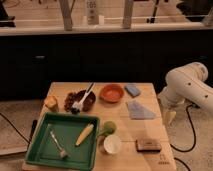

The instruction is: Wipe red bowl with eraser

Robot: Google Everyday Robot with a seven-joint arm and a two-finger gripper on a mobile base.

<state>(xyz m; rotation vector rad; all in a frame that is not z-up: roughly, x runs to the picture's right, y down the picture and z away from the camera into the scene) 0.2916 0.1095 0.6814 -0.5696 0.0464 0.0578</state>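
The red bowl point(111, 93) sits upright at the back middle of the wooden table point(125, 132). The eraser point(148, 145), a dark flat block, lies near the front right corner. My gripper point(170, 117) hangs pointing down just off the table's right edge, level with the grey cloth point(139, 110). It is well to the right of the bowl and behind the eraser, touching neither. The white arm point(189, 86) reaches in from the right.
A blue sponge point(132, 90) lies right of the bowl. A dark plate with a brush point(80, 101) and a yellow item point(51, 103) are at the back left. A green tray point(40, 150) holds a fork and corn point(84, 134). A green fruit point(108, 128) and a white cup point(112, 144) stand beside it.
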